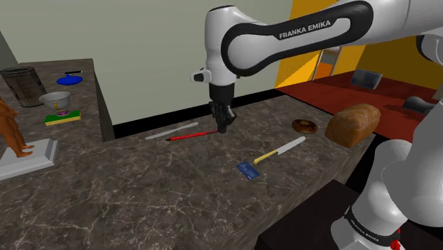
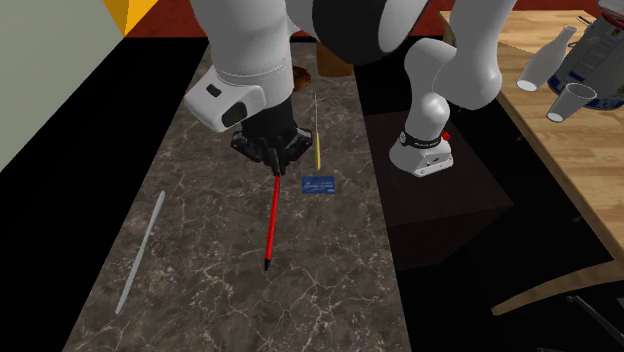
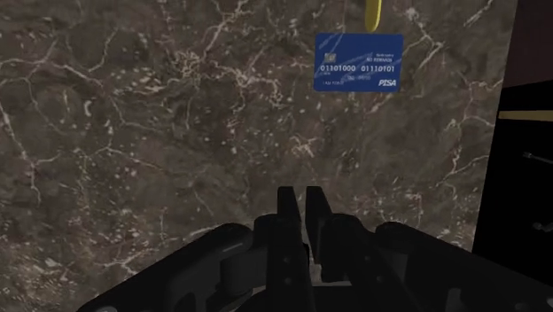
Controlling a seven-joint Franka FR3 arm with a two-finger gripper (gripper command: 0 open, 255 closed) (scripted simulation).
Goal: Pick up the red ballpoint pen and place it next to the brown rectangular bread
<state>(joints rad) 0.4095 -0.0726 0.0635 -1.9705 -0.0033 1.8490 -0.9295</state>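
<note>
The red pen (image 1: 192, 135) is held in the air above the dark marble counter (image 1: 142, 199), and my black gripper (image 1: 223, 130) stands upright over its end nearest the bread, fingers shut on that end. In the second exterior view the pen (image 2: 271, 225) sticks out from under the gripper (image 2: 275, 172) toward the camera. The wrist view has the fingers (image 3: 289, 208) almost meeting, and the hand hides the pen. The brown loaf of bread (image 1: 353, 124) rests at the counter's far right end in the shoulder view, well away from the gripper.
A brown doughnut (image 1: 305, 126) sits beside the loaf. A yellow-handled knife (image 1: 280, 151) and a blue card (image 1: 248, 170) lie between gripper and bread. A pale rod (image 1: 172, 131) lies behind the pen. A second counter holds a cup (image 1: 55, 101), a pot (image 1: 23, 87) and a statue base (image 1: 28, 160).
</note>
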